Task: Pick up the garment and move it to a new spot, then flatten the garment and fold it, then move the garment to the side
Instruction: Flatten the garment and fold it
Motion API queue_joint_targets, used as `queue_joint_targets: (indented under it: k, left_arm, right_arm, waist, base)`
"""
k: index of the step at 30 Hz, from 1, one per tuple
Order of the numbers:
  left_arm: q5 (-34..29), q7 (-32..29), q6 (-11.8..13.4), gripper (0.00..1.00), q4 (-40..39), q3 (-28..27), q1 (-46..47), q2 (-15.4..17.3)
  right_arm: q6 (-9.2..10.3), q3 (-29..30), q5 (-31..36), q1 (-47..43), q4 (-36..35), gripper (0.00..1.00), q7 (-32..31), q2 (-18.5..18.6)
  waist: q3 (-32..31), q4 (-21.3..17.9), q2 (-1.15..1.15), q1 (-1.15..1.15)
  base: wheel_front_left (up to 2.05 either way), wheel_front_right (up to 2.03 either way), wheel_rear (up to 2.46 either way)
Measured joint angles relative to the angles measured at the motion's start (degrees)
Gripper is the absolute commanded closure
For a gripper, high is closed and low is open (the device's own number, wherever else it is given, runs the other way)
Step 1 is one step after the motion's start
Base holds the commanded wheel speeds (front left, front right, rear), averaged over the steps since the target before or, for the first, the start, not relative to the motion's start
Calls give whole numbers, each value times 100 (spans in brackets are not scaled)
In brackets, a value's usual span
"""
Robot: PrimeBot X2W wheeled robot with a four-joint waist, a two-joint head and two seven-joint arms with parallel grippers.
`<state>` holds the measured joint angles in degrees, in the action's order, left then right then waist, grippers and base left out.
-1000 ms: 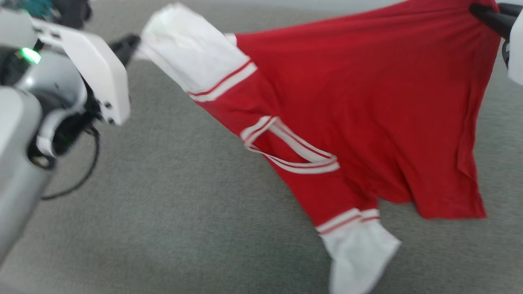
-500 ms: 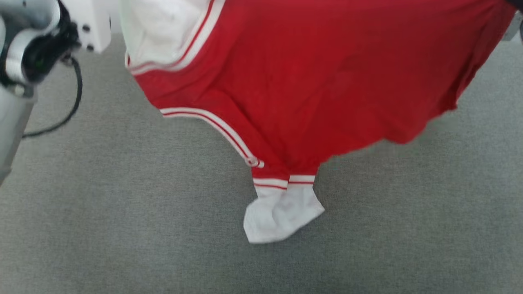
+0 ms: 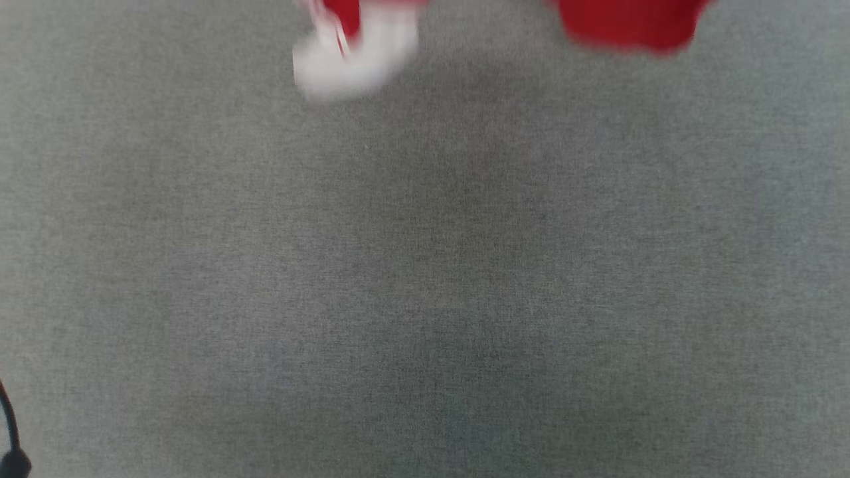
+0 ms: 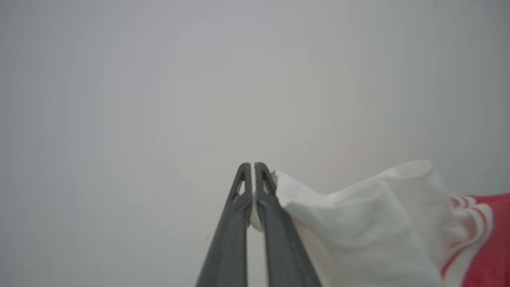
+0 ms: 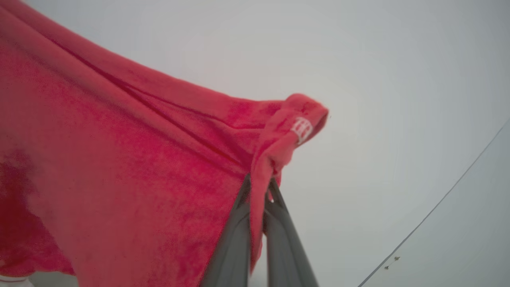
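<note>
Garment hangs between both pincers; left gripper clamped on its white sleeve, right gripper on its red edge; lower both evenly, cloth taut, onto grey surface

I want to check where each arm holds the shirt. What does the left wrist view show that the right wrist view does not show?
Left wrist view: the left claw shut on the white sleeve of the garment, with striped trim nearby. Right wrist view: the right claw shut on a bunched red edge, with a small white tag above it and a thin dark line on the pale background. Both: the garment pinched by a closed claw, against a plain pale background.
</note>
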<state>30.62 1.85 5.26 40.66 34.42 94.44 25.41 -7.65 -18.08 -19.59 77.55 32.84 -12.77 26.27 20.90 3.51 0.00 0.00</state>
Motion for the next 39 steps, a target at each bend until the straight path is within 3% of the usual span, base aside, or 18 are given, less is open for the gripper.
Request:
queue_joint_targets:
  k: [3, 5, 11, 16, 21, 30, 34, 39]
  left_arm:
    - [-229, 988, 36, 100, 265, -42, 348, -132]
    - [-337, 1228, -4, 100, 341, -37, 424, -205]
    - [-368, 1299, -639, 100, 836, 189, -199, -250]
    - [-127, 664, -1123, 100, 1323, 556, -1093, -411]
    - [615, -232, -1252, 100, 1204, 771, -2264, -481]
    - [1809, -1642, -1233, 100, -566, 1101, -4205, 135]
    - [2045, -1981, -980, 100, -1334, 1103, -4839, 430]
    - [2336, -2441, -237, 100, -2842, 1115, -5941, 987]
  right_arm:
    - [0, 229, 647, 338, 450, 100, 892, -168]
    - [0, 313, 978, 438, 746, 100, 1193, -271]
    - [0, 14, 1079, 224, 1636, 100, 1010, -522]
    - [1, -480, 602, -398, 1885, 100, 709, -528]
    - [9, -982, -537, -1345, 1532, 100, -41, -382]
    - [11, -1432, -1699, -3060, -278, 100, -826, 617]
    - [11, -1345, -1884, -3676, -865, 100, -1039, 875]
    - [10, -1093, -2123, -4679, -1723, 100, -1368, 1218]
  waist:
    - [142, -2, 0, 0]
    - [190, 34, 0, 0]
    - [191, 171, 0, 0]
    - [131, 275, 0, 0]
    - [6, 362, 0, 0]
    - [-221, 392, 0, 0]
    - [-304, 372, 0, 0]
    - [-460, 315, 0, 0]
  base:
    - [0, 0, 0]
    - [0, 0, 0]
    - [0, 0, 0]
    - [0, 0, 0]
    - [0, 0, 0]
    - [0, 0, 0]
    - [0, 0, 0]
    - [0, 0, 0]
